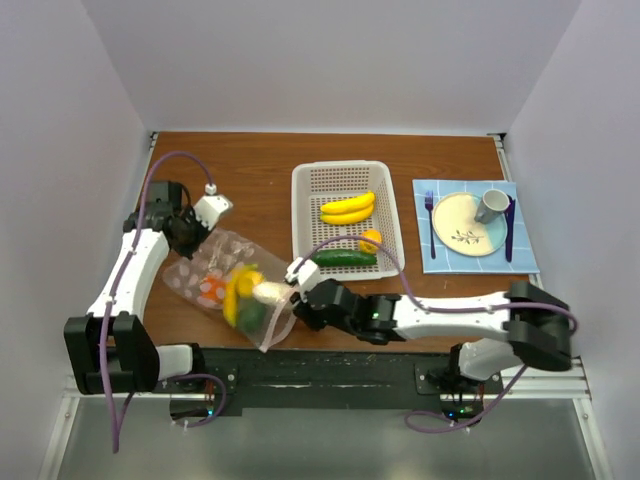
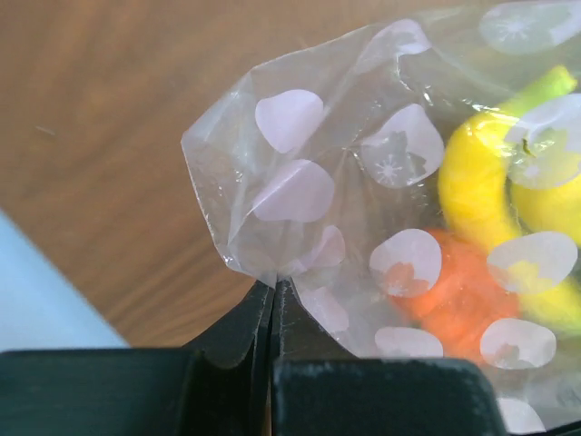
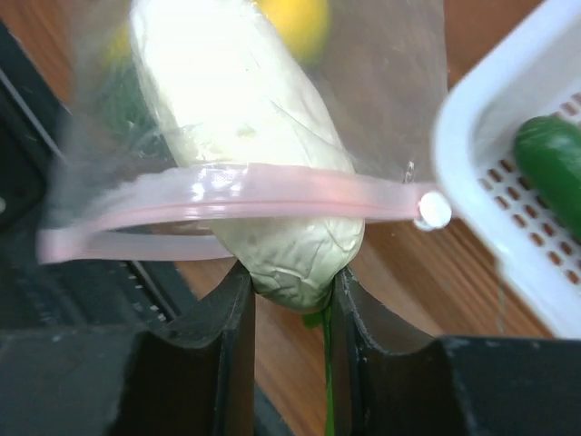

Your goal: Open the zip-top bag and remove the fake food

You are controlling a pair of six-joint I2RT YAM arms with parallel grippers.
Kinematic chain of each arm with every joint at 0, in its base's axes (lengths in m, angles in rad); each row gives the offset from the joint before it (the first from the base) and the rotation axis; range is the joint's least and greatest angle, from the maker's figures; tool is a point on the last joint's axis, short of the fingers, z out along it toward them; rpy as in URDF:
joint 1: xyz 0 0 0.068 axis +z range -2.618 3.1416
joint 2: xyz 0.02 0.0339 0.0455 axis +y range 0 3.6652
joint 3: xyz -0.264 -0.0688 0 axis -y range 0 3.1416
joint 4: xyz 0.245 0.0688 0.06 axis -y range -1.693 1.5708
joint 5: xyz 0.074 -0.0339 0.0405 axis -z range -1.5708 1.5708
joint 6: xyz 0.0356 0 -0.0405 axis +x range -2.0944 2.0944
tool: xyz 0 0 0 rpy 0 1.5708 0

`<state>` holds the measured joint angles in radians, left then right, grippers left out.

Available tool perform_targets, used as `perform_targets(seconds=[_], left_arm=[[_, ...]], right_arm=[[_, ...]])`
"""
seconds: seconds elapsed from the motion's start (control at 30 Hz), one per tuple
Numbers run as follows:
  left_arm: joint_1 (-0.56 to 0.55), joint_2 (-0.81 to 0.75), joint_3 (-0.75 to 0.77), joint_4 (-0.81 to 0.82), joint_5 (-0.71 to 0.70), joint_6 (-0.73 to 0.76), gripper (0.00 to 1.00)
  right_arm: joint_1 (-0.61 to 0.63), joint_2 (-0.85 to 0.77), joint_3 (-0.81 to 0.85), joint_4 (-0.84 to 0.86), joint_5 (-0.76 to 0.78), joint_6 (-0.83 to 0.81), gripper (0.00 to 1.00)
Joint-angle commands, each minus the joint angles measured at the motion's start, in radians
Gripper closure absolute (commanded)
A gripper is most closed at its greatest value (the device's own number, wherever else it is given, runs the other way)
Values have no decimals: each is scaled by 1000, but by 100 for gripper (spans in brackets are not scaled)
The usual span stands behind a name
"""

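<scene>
White oval (image 3: pixel 263 136) is clamped between the fingers of the right gripper (image 3: pixel 292 280), its long axis running straight ahead of them through the pink zip strip (image 3: pixel 227 193) into the zip-top bag (image 2: pixel 300 182). At the far end, the left gripper (image 2: pixel 272 289) pinches the bag's sealed corner; withdrawal should run rearward along that axis

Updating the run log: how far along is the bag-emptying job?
Done: bag open, zip strip parted; bananas, cucumber and lemon lie in the basket. In hand: right gripper is shut on the white oval at the bag mouth, while left gripper pinches the bag's far corner. Left: two yellow pieces, an orange piece and something green inside the bag.
</scene>
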<state>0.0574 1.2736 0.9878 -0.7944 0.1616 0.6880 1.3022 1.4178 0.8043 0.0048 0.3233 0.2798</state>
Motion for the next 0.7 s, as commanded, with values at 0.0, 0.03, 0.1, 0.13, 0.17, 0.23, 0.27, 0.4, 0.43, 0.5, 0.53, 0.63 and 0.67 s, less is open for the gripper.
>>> perform_targets(seconds=[0.0, 0.03, 0.1, 0.13, 0.17, 0.23, 0.27, 0.4, 0.43, 0.5, 0.53, 0.63, 0.67], left_arm=[[1, -43, 121, -124, 37, -13, 100], [-1, -48, 121, -121, 23, -5, 100], [1, -57, 97, -98, -28, 14, 100], [2, -57, 85, -92, -42, 18, 100], [2, -59, 60, -82, -54, 24, 100], [5, -66, 34, -66, -95, 41, 100], [5, -78, 5, -45, -108, 47, 100], [12, -105, -57, 10, -221, 103, 100], [13, -106, -63, 14, -235, 116, 100], [21, -112, -61, 20, -260, 133, 100], [24, -115, -54, 17, -258, 134, 100], [25, -114, -2, -31, -228, 127, 100], [25, -111, 29, -57, -215, 124, 100]], right_arm=[[0, -131, 39, -233, 36, 82, 100], [-1, -135, 45, -274, 34, 94, 100], [0, -137, 75, -395, 8, 116, 100], [-1, -138, 78, -423, 3, 125, 100], [-1, -141, 88, -458, 0, 134, 100], [-3, -143, 102, -564, -3, 145, 100], [-1, -145, 124, -636, 8, 151, 100], [-1, -180, 183, -782, 97, 168, 100], [-3, -206, 200, -801, 121, 174, 100], [-14, -224, 263, -836, 189, 167, 100], [-18, -233, 307, -838, 204, 157, 100], [-67, -203, 384, -818, 281, 101, 100], [-99, -185, 395, -783, 269, 81, 100]])
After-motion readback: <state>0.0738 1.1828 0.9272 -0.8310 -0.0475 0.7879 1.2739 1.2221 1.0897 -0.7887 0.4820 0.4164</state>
